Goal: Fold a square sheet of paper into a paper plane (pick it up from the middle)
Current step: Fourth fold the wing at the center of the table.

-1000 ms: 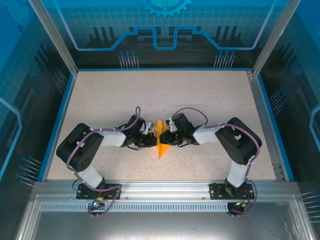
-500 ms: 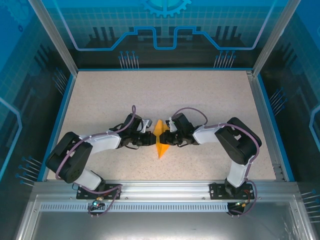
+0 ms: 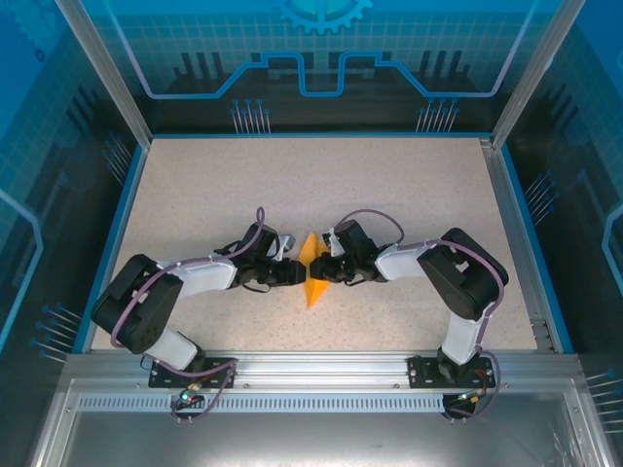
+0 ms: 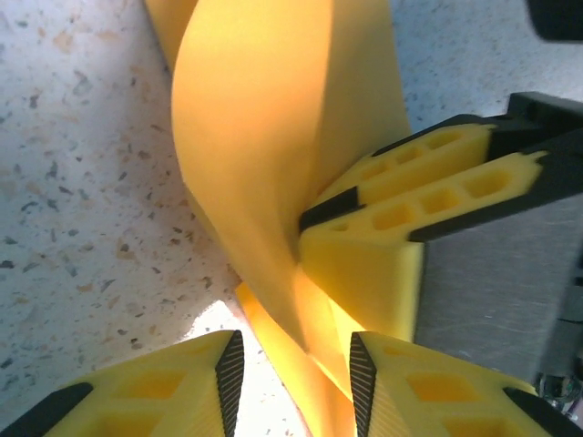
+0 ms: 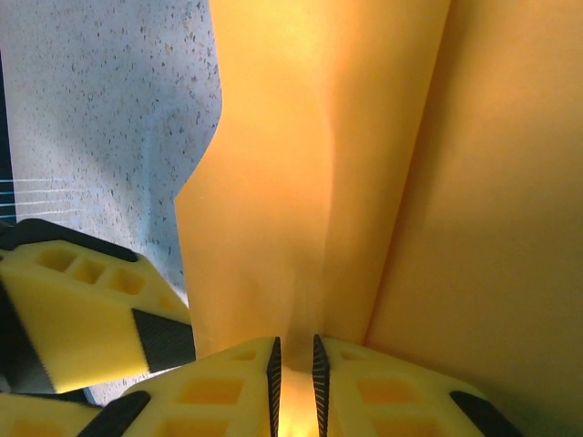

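The paper plane is a narrow orange-yellow folded dart standing on edge mid-table, its sharp point toward the near edge. My right gripper reaches it from the right and is nearly shut on a fold of the paper; in the right wrist view, the right gripper has a narrow gap between its pads. My left gripper is at the plane's left side. In the left wrist view, the left gripper stands open, a paper flap running loosely between its jaws. The right gripper's fingers show there, nearly shut on the paper.
The speckled beige table is bounded by a blue rim and glass walls. Both arms lie low, elbows out toward the sides, and meet at the centre. A metal rail runs along the near edge.
My left gripper has opened and let go of the paper, and the left arm's elbow has swung outward to the left. The right gripper and the plane have stayed put.
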Motion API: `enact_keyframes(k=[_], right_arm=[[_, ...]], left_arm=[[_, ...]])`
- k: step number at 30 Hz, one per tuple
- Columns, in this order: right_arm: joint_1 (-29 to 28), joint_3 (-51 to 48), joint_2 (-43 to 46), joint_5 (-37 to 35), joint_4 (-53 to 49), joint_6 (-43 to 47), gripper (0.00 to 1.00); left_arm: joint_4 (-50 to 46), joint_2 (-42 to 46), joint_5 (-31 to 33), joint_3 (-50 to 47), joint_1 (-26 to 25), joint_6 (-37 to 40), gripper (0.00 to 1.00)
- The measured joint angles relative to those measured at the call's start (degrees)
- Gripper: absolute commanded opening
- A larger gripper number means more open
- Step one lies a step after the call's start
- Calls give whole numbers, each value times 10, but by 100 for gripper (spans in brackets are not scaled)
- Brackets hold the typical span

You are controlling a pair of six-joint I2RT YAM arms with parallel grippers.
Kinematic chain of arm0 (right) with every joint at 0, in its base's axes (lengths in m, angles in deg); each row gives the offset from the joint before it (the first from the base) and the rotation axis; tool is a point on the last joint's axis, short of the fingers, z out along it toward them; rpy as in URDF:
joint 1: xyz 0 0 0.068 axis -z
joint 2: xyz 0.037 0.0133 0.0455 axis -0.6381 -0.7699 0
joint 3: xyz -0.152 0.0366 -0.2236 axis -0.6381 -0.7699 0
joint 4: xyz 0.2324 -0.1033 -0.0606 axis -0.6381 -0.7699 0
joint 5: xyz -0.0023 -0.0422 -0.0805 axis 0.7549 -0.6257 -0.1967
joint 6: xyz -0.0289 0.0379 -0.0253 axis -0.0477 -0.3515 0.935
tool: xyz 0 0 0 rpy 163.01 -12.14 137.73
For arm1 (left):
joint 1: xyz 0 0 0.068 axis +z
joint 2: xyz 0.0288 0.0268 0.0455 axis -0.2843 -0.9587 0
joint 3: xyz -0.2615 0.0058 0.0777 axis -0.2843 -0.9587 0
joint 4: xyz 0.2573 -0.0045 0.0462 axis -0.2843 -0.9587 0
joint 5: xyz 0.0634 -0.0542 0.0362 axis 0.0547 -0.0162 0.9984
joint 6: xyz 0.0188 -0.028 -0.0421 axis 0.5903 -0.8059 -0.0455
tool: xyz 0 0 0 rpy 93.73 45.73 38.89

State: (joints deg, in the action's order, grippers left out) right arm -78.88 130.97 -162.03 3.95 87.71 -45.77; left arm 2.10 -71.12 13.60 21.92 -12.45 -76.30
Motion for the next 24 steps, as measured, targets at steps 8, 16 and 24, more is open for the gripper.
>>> enact_keyframes(k=[8, 16, 24], right_arm=[[0, 0, 0, 0, 1, -2, 20], [0, -1, 0, 0, 2, -2, 20], [0, -8, 3, 0, 13, -2, 23]], left_arm=[[8, -21, 0, 4, 0, -1, 29], [13, -30, -1, 20, 0, -10, 17], [12, -32, -2, 25, 0, -9, 12]])
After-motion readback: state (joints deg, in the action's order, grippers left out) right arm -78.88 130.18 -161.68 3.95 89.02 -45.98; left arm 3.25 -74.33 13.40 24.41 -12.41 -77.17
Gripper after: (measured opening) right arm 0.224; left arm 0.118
